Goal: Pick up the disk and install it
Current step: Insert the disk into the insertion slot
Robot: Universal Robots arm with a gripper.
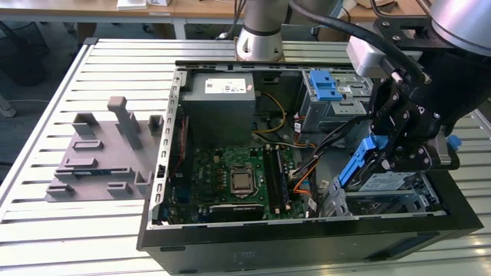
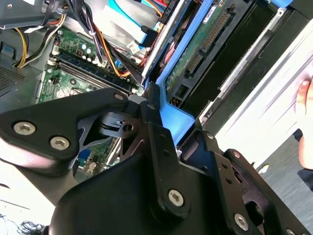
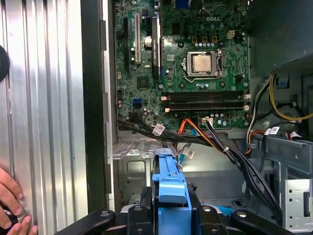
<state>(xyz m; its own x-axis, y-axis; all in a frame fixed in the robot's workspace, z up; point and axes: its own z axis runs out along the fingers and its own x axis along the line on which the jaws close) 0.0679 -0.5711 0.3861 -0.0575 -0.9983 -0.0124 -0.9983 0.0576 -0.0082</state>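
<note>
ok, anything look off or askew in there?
The disk is tilted, one edge up, held by the tool over the drive cage, not seated. A person's hand is on the table by the case.

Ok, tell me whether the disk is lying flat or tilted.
Tilted: in the exterior view the disk leans steeply in the gripper, over the grey drive cage.
</note>
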